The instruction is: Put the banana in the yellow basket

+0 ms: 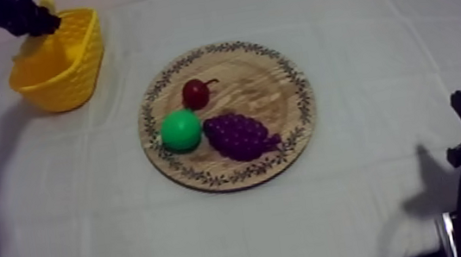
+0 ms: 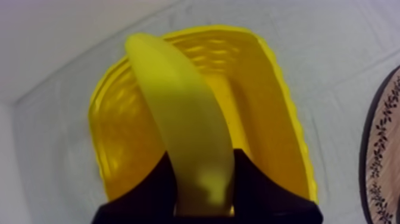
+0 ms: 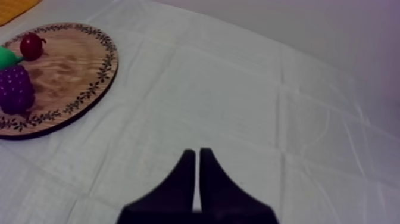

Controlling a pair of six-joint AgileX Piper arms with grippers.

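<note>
Left tool (image 2: 202, 174) is clamping the banana (image 2: 178, 101), basket (image 2: 280, 107) lying below it; releasing off-centre is risking a rim bounce. Right tool (image 3: 198, 156) is idling, fingers together.

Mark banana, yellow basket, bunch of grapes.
banana (image 2: 178, 113): left wrist view, middle of its body.
yellow basket (image 1: 72, 75): top view, outer side wall.
bunch of grapes (image 1: 238, 135): top view, centre of bunch.

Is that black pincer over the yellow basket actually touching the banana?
Touching. The left wrist view shows the left pincer pressing against both sides of the banana.
</note>
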